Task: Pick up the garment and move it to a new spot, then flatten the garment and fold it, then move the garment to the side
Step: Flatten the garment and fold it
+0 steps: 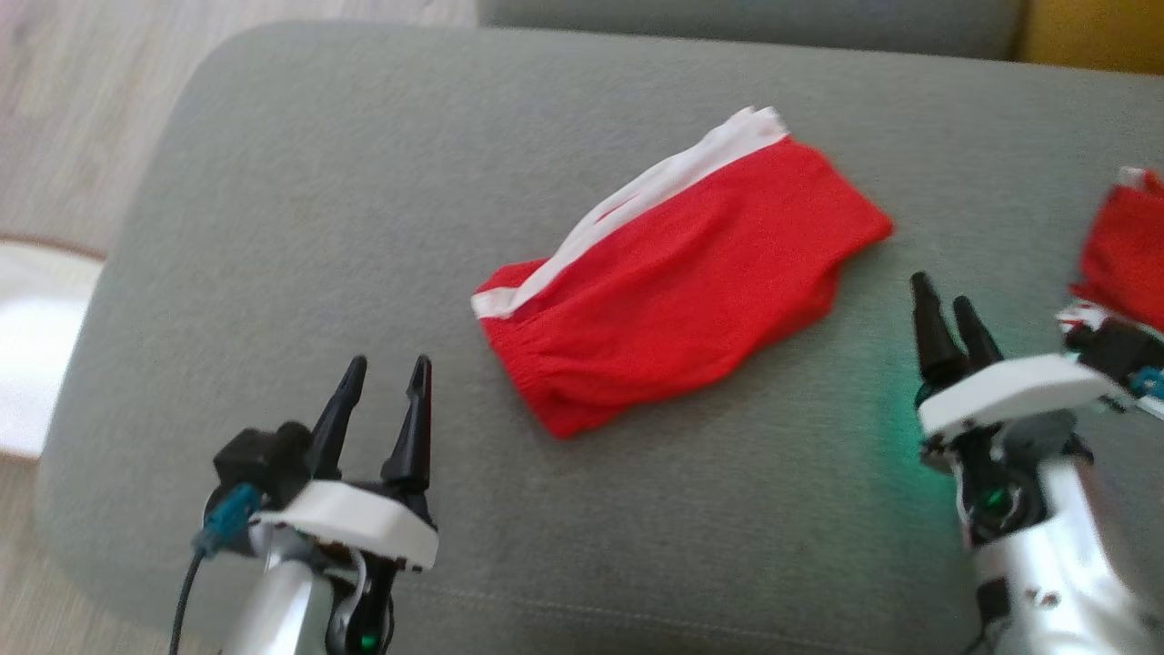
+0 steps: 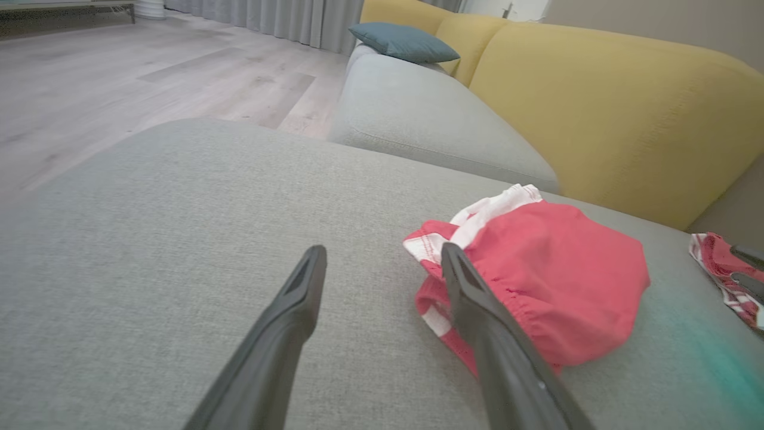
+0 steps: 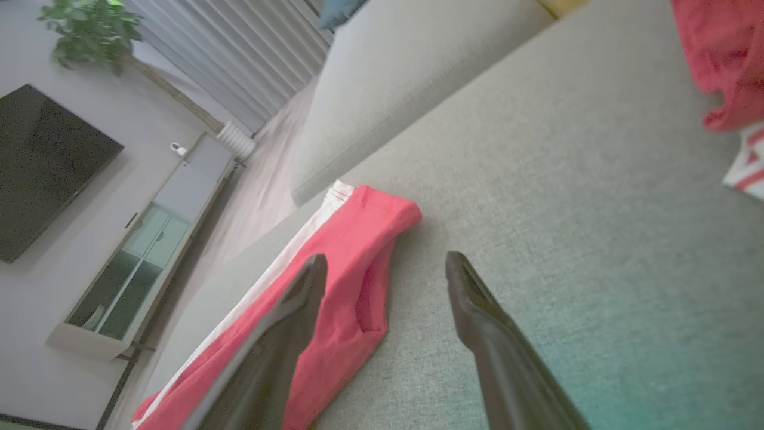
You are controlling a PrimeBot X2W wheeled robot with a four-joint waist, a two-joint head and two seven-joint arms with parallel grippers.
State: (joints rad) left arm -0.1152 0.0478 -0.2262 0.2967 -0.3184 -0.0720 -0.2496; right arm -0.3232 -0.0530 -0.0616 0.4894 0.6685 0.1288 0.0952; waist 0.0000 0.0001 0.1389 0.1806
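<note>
Closest to the camera, both claws sit low over the grey cushion [image 1: 364, 182] with nothing in them. The left claw [image 1: 389, 364] has its fingers spread wide, and so does the right claw [image 1: 942, 293]. Neither one touches any cloth.

Between them, a bit further out, are the shorts [image 1: 673, 282], red with a white side stripe. They lie at a slant across the middle of the cushion, waistband end toward the left claw and leg end up toward the right. The waistband is just ahead and to the right of the left claw, near but apart. The leg end is just beside the right claw, on its left.

The shorts look doubled over and fairly flat to me, so my guess is the folding's done and the last bit is up: moving them to the side. For that, I'd say a claw needs to come in low at an edge and pinch all the layers at once, or the fold falls open when lifted.

Off at the right edge there's another red cloth [image 1: 1128, 255], well apart from the shorts. Further back is a second grey seat [image 2: 418, 113], a yellow backrest [image 2: 597, 107] and wooden floor [image 2: 119, 71].
</note>
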